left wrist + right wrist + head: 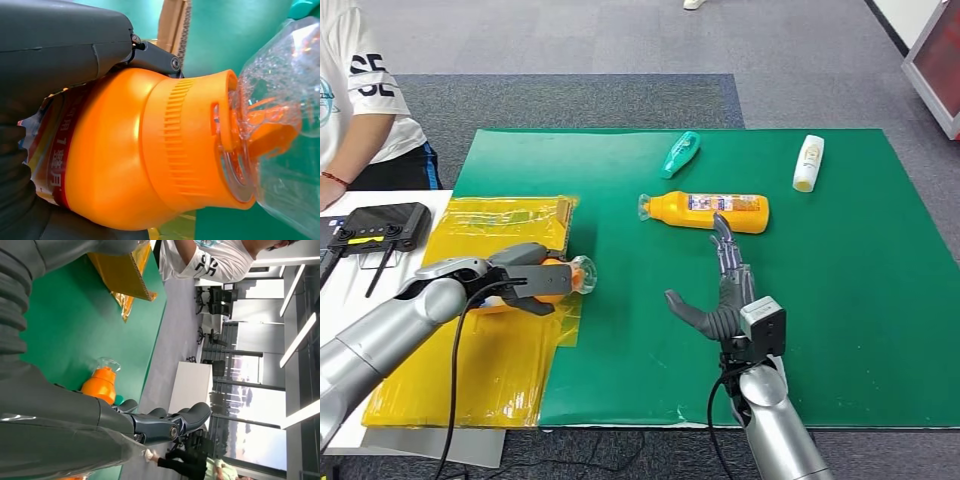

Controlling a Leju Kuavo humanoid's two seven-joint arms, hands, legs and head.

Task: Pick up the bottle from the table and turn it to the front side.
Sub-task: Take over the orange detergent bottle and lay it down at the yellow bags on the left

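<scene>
Within the left hand, fingers are wrapping a bottle already picked up, turning seemingly pending, while the right hand is hovering spread, holding nothing.

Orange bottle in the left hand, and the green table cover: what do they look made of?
Orange bottle: looks like glossy moulded plastic, with soft highlights and a ribbed collar; its clear cap seems thin transparent plastic, bubbled inside; a printed wrap label sits under the left hand.
Green table cover: a matte, flat sheet, probably felt or rubber mat; no weave is visible, so uncertain.
</scene>
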